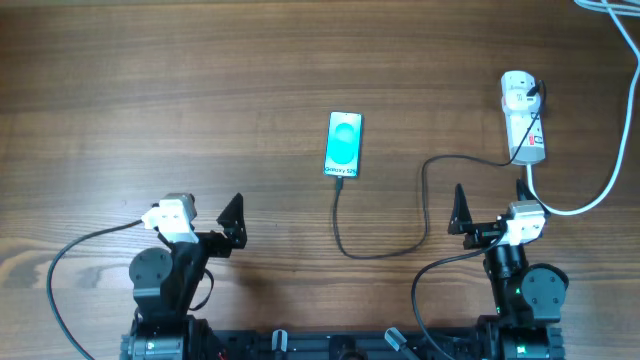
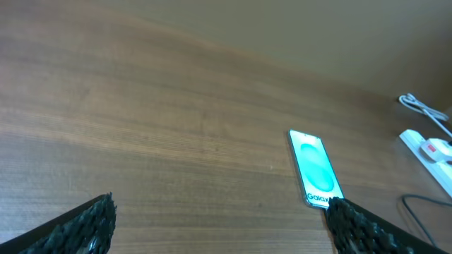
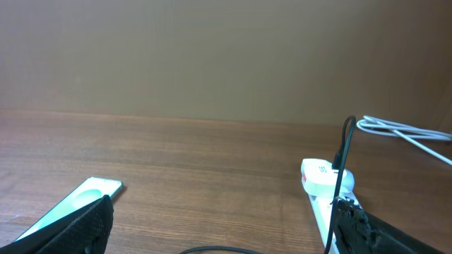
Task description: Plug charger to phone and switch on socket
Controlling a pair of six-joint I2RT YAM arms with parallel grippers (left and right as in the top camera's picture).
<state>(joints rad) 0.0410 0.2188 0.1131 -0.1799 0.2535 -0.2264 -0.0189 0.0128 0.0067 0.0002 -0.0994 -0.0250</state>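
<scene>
Low in each wrist picture, the left tool (image 2: 220,204) and the right tool (image 3: 222,204) are held wide open, and nothing is gripped. Their black fingers (image 2: 78,226) look bumpy.

A little further off, the charger (image 1: 425,200) is laid in a loop on the brown wooden counter (image 1: 150,90). It is thin, black and bendy, so it could be dropped or tugged.

Its tip is seen right at the lower end of the phone (image 1: 343,145), in the middle of the overhead picture. It cannot be told if it is pushed in. The phone is flat and smooth, so it could be slid away by a crooked push.

At the upper right, the socket (image 1: 522,125) is long, white, hard plastic. It could be shoved if its small switch is missed.
</scene>
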